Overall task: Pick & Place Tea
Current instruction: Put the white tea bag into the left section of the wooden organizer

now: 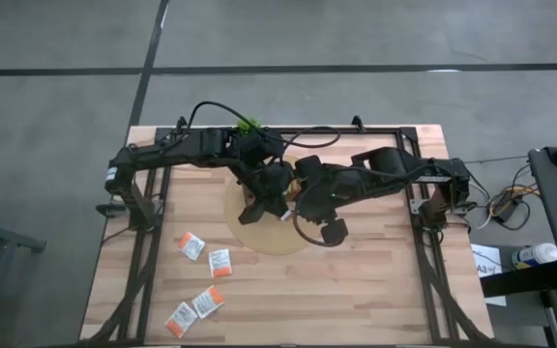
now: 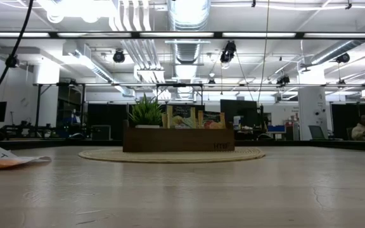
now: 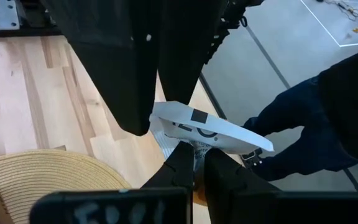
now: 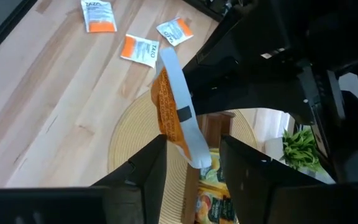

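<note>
The left gripper point(image 3: 192, 163) is pinching a white-and-orange tea sachet point(image 4: 178, 111) by one end, its long axis reaching toward the right gripper point(image 4: 192, 163). The right fingers point(image 4: 146, 163) are standing apart on either side of the sachet's free end, above the round woven mat point(image 1: 259, 240).

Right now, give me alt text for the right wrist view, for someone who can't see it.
A white-and-orange tea sachet hangs pinched in the left hand, just ahead of the right hand's open fingers. Below lie a round woven mat and tray, with three loose sachets on the wooden table and a green plant.

four loose sachets point(image 1: 190, 246), one held sachet point(image 4: 178, 118), one tray point(image 2: 178, 140).
</note>
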